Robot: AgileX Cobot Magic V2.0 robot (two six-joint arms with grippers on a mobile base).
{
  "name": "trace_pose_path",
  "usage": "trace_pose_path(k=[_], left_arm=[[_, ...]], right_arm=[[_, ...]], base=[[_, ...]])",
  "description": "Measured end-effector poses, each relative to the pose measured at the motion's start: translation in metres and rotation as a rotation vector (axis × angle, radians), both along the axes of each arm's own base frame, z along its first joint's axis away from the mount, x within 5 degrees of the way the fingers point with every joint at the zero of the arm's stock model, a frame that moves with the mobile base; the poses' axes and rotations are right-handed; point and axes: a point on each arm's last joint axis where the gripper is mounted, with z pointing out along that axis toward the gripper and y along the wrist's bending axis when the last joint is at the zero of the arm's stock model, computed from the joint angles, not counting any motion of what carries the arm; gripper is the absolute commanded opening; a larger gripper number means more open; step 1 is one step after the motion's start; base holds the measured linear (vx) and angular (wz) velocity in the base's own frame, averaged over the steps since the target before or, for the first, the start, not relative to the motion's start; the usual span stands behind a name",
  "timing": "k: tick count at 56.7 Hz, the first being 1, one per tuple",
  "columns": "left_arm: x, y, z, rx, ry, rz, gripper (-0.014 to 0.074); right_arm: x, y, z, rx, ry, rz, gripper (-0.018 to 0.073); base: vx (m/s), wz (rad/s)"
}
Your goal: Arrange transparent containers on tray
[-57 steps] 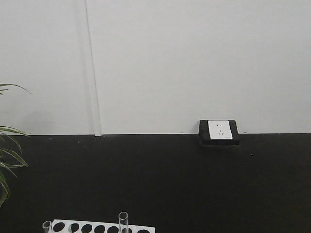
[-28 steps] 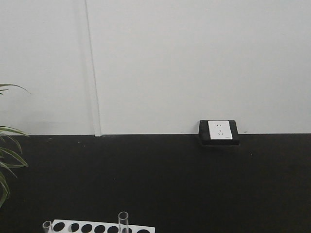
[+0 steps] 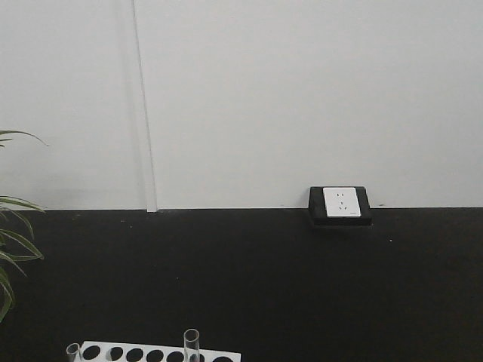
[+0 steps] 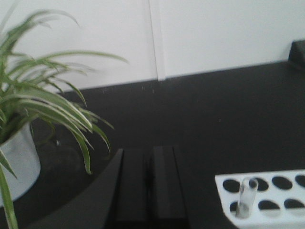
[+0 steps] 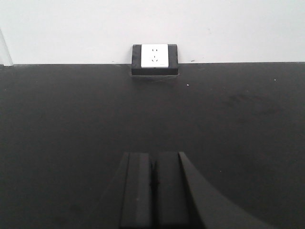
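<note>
**Upright tube stands off to the right of the left gripper**

One test tube [image 4: 247, 197] stands upright in the corner hole of the white rack [image 4: 281, 210], its open rim up and its long axis vertical; the front view shows a second tube [image 3: 72, 351] at the rack's far left end; the yellow tray is in none of the views.

The left gripper [image 4: 149, 157] is pinched together and empty, with the tube to its right; I'd say it must swing right and part its fingers first. The right gripper [image 5: 153, 157], likewise closed on nothing, faces bare black table [image 5: 228, 124] and a wall socket [image 5: 153, 56], so the left arm looks nearer. A potted plant [image 4: 43, 105] crowds the left side.
</note>
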Motion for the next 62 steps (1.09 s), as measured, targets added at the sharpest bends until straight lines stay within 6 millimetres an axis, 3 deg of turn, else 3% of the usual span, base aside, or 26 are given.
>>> trace_pose_path(k=[10, 22, 33, 49, 62], left_arm=[[0.022, -0.002, -0.017, 0.010, 0.109, -0.006, 0.0459], [0.042, -0.005, -0.036, 0.015, 0.203, -0.022, 0.0475], [0.048, -0.015, -0.052, 0.011, 0.216, -0.088, 0.0475], [0.035, -0.031, -0.092, -0.021, 0.151, -0.220, 0.0475], [0.043, -0.036, -0.104, -0.042, 0.132, -0.258, 0.0497]], right_arm=[[0.000, 0.000, 0.001, 0.000, -0.007, 0.001, 0.0332], [0.000, 0.000, 0.001, 0.002, -0.007, 0.001, 0.0457], [0.000, 0.000, 0.001, 0.002, -0.007, 0.000, 0.0472], [0.000, 0.000, 0.001, 0.002, -0.007, 0.000, 0.0472], [0.000, 0.000, 0.001, 0.002, -0.007, 0.000, 0.0472]], base=[[0.00, 0.00], [0.00, 0.00], [0.00, 0.00], [0.00, 0.00], [0.00, 0.00]])
